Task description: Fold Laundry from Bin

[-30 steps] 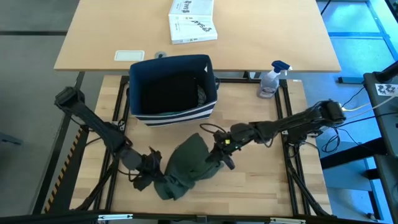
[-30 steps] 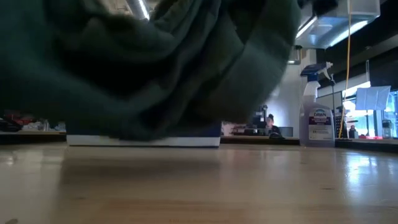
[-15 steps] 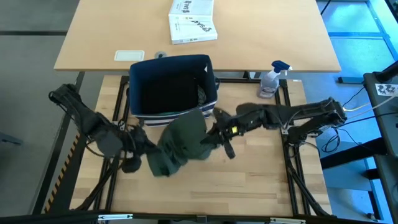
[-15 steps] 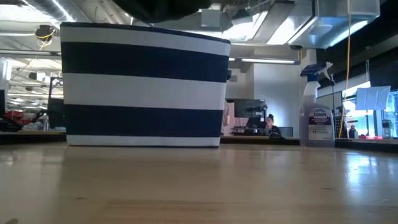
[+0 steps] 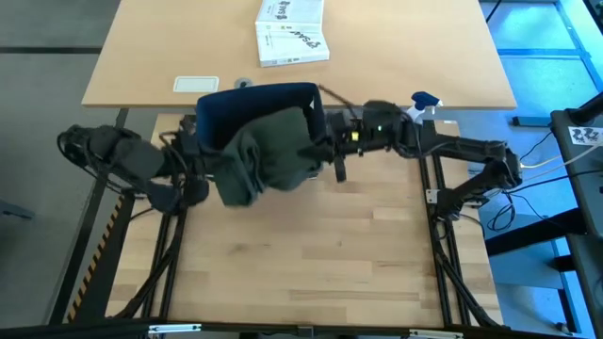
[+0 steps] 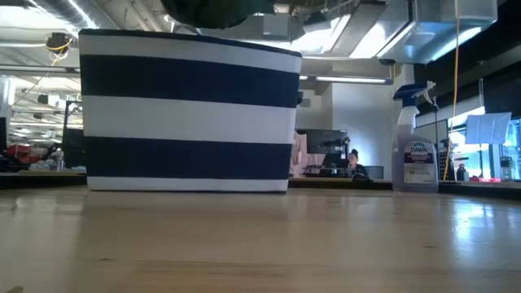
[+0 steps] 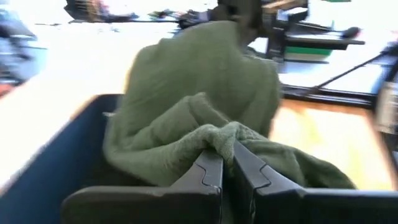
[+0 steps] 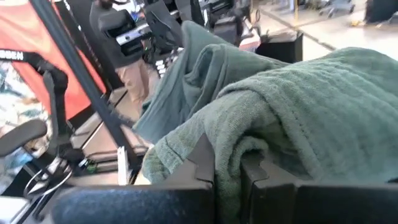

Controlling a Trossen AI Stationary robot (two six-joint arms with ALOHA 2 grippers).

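Both grippers pinch the olive cloth [image 5: 268, 160]: left gripper [image 7: 227, 163] at its nine o'clock edge, right gripper [image 8: 227, 165] at three. It hangs over the bin [image 5: 212, 113]. Keep both grips tight and level, carrying it clear toward the counter [image 5: 311, 254] at six o'clock.

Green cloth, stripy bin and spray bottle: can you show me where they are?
green cloth [image 5: 273, 155], high view, on its bunched middle.
stripy bin [image 6: 187, 114], low view, on its front wall.
spray bottle [image 6: 415, 159], low view, on its label.

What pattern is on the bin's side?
Broad navy and white horizontal stripes on the bin, clearest in the low view.
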